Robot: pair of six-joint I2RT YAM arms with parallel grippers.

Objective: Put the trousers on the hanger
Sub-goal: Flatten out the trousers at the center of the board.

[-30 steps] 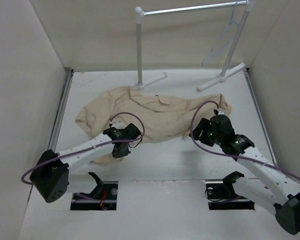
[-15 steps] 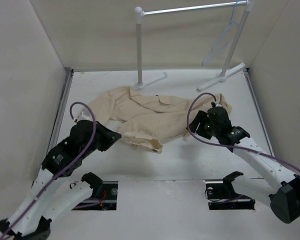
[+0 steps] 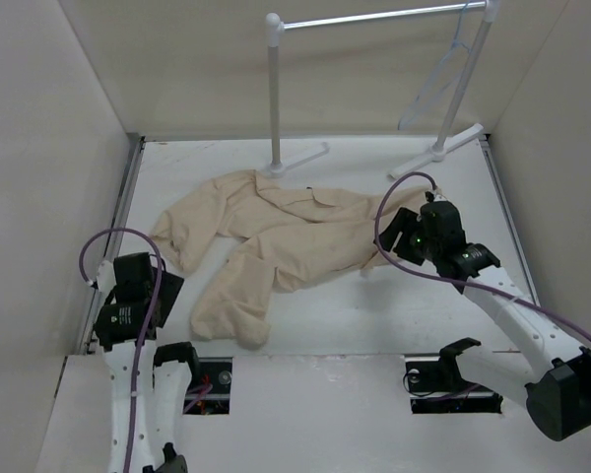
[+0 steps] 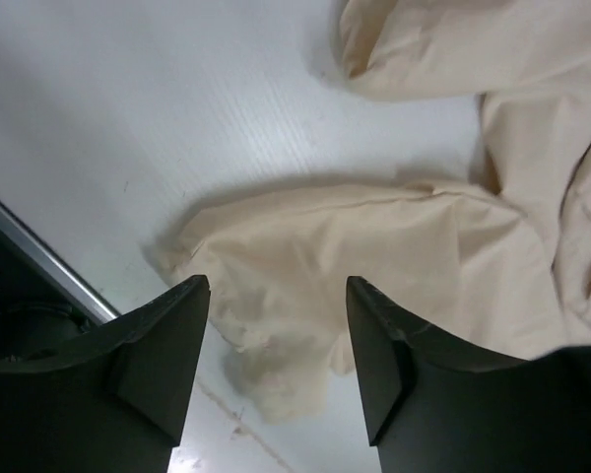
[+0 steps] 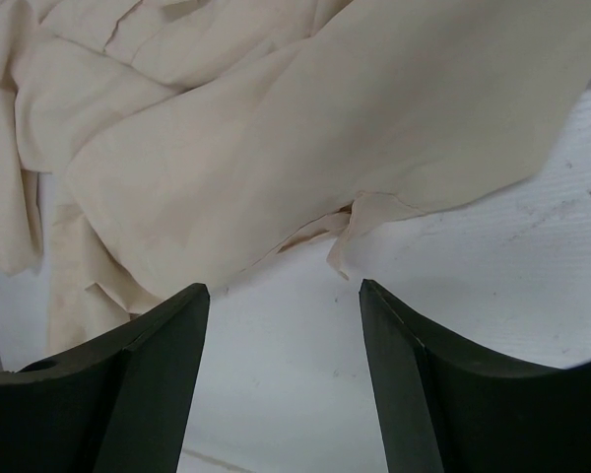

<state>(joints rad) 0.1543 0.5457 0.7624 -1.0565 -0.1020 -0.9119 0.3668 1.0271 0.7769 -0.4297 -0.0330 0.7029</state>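
Trousers [image 3: 295, 232] edge beside spread right pincer [image 5: 283, 296], seemingly apart.

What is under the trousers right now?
Only the white table shows around the trousers, which lie spread on it. Anything beneath the cloth is covered. The hanger is not there; it hangs on the rack behind.

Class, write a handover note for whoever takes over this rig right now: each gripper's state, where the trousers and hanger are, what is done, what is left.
Left gripper: open, empty, above the end of one trouser leg.
Right gripper: open, empty, above the cloth's right-hand edge.
Trousers: lying rumpled on the table, held by neither gripper.
Hanger: hanging at the right end of the rack, at the far side.
Done: nothing that shows.
Left: grasp the trousers, get the hanger, drape them over it.
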